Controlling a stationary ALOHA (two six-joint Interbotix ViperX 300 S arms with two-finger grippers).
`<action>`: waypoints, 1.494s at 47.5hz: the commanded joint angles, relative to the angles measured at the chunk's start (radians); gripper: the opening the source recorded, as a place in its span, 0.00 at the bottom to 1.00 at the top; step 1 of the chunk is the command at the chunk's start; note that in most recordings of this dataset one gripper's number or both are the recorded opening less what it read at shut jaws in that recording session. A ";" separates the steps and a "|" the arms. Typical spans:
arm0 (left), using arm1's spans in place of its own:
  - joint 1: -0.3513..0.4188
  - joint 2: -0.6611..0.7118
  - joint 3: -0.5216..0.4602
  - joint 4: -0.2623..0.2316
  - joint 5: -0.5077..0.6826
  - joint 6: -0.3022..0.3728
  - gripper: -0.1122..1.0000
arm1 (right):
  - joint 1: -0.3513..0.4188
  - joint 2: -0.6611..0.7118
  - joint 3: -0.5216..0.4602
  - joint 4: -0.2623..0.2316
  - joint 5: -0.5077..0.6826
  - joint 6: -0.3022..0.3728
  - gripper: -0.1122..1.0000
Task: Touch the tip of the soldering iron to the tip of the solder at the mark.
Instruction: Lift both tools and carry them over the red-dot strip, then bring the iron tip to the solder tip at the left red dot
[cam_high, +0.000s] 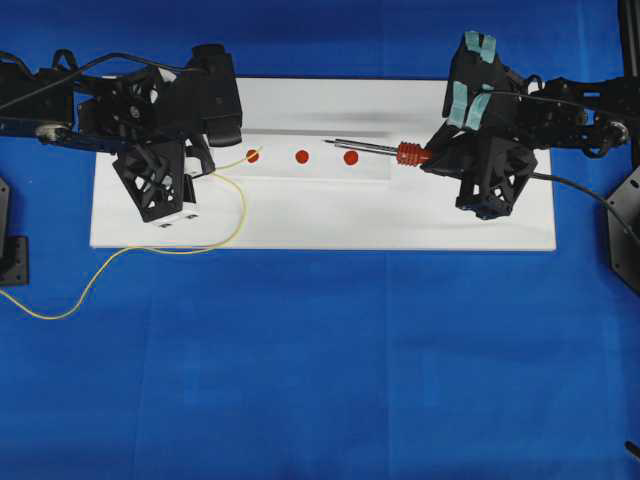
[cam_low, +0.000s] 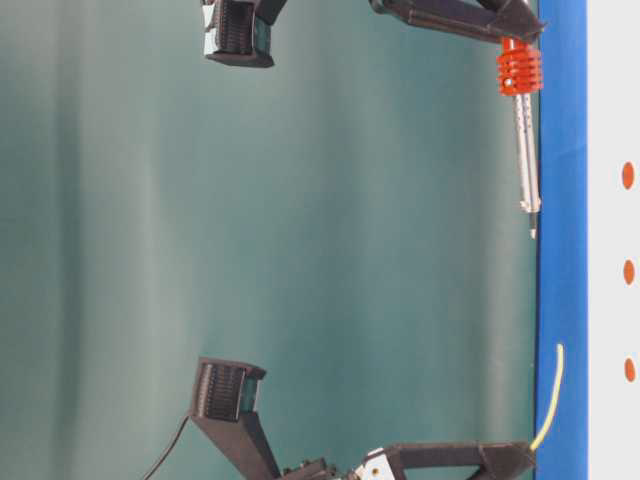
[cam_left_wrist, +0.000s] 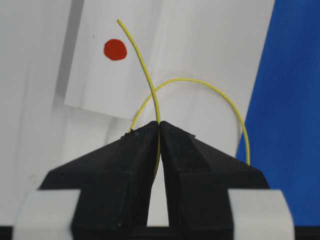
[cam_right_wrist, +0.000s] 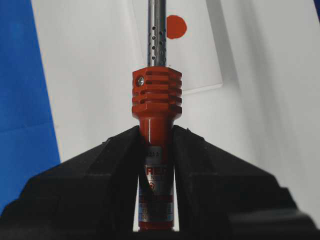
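So the left claw (cam_left_wrist: 159, 131) is pinched tight on the thin yellow solder wire (cam_left_wrist: 145, 70), a short free end poking out over the white board (cam_high: 300, 225) near the leftmost red dot (cam_high: 252, 155). The right claw (cam_right_wrist: 156, 145) is clamped on the red-orange soldering iron (cam_right_wrist: 156, 100) at its handle, just behind the ribbed collar, metal shaft aimed at the wire. Tips are well apart. My guess: the wire's light and floppy, so holding close to the end helps; the iron's stiff, so the handle grip looks fine.
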 joint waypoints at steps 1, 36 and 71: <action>0.005 -0.008 0.000 0.002 -0.008 -0.002 0.13 | -0.002 -0.006 -0.029 -0.003 -0.003 0.002 0.16; 0.005 0.041 0.054 0.000 -0.077 -0.040 0.13 | -0.002 0.009 -0.037 -0.002 -0.003 0.002 0.16; 0.005 0.061 0.058 0.000 -0.075 -0.049 0.13 | -0.002 0.103 -0.130 -0.002 0.035 -0.003 0.16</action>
